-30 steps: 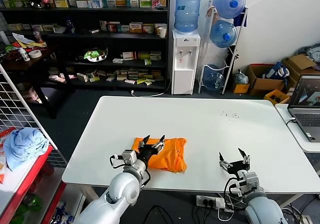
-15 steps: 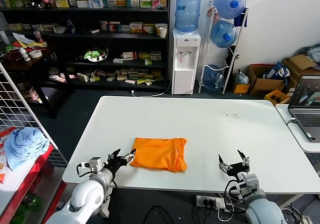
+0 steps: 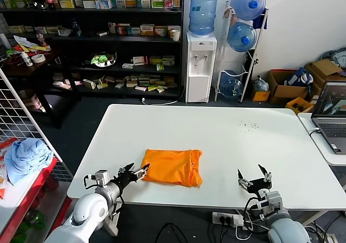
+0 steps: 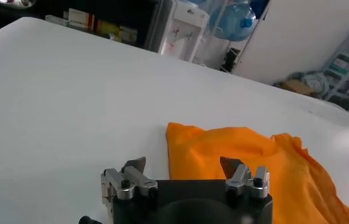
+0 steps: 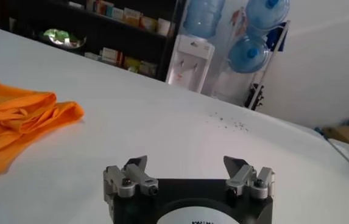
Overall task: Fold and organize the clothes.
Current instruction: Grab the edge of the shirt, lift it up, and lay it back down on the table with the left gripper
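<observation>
The orange T-shirt [image 3: 173, 167] lies folded into a compact rectangle on the white table [image 3: 216, 129], near its front edge and left of centre. No lettering shows. It also shows in the left wrist view [image 4: 253, 158] and at the edge of the right wrist view [image 5: 16, 119]. My left gripper [image 3: 135, 173] is open and empty, low at the table's front left, just left of the shirt's near corner, pointing at it. My right gripper [image 3: 254, 178] is open and empty, at the front right edge, well clear of the shirt.
A light blue cloth bundle [image 3: 24, 155] lies on a red rack beside a wire grid at the left. A laptop [image 3: 331, 116] stands on a side table at the right. Shelves, a water dispenser [image 3: 200, 64] and bottles stand behind the table.
A second ago my left gripper was over the shirt's left part. It has drawn back left and down to the table's front edge. The shirt lies flatter. The right gripper has barely moved.
</observation>
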